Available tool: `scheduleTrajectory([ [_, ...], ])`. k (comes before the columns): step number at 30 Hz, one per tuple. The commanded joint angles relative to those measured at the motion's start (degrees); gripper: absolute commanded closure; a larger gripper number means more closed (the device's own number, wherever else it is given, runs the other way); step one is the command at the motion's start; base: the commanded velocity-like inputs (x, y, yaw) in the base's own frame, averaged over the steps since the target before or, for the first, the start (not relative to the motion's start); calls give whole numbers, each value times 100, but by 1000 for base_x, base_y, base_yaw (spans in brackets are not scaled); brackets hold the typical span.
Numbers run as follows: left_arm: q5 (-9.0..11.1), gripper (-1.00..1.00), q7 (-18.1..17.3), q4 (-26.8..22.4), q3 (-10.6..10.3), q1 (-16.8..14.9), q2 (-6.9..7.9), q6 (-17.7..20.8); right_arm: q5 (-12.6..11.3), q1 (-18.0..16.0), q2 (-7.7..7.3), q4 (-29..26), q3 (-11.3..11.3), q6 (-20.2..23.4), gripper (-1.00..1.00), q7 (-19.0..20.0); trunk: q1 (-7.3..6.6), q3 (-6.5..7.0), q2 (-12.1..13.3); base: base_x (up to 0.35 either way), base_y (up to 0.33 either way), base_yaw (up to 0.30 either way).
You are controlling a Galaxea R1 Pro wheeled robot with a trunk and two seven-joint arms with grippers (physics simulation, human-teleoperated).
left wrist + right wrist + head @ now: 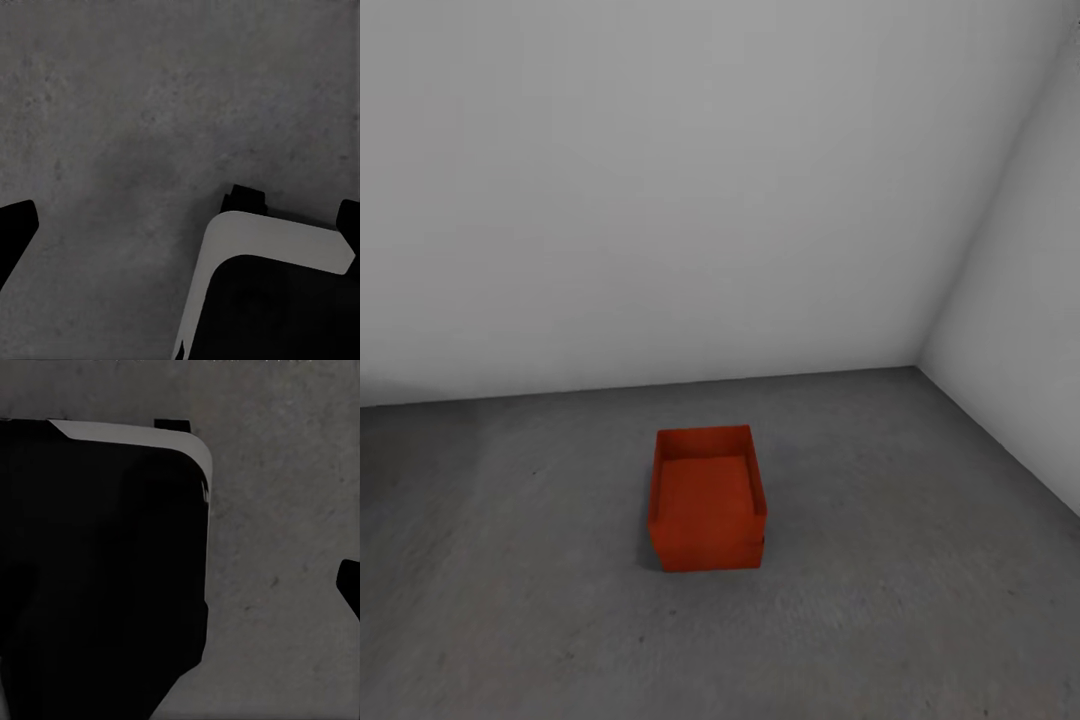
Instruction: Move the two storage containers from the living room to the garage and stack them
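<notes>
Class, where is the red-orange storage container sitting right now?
In the head view, the storage container sits on the dark grey concrete floor, near centre, short of the white back wall and left of the room's corner.

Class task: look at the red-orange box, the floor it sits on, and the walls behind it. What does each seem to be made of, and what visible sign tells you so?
Box: probably plastic; smooth, flat, evenly coloured walls with a matte look, though a render leaves this open.
Floor: looks like concrete; dark grey, matte, faintly mottled and speckled.
Walls: likely painted plaster; plain white, no seams or texture.
</notes>
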Motion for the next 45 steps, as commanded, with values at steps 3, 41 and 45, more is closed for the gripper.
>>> scheduleTrajectory([
  [3,49,-100,12,3,-49,-3,-1,-15,26,-1,0,18,-5,-35,-100,-21,0,24,-3,0,0,0],
  [41,49,-100,12,3,-49,-3,-1,-15,18,3,-9,18,-5,-5,-100,-35,0,381,-3,0,0,0],
  [45,52,-100,12,3,-49,-3,-1,-15,9,138,-48,18,-13,-98,-100,-28,0,419,-3,0,0,0],
])
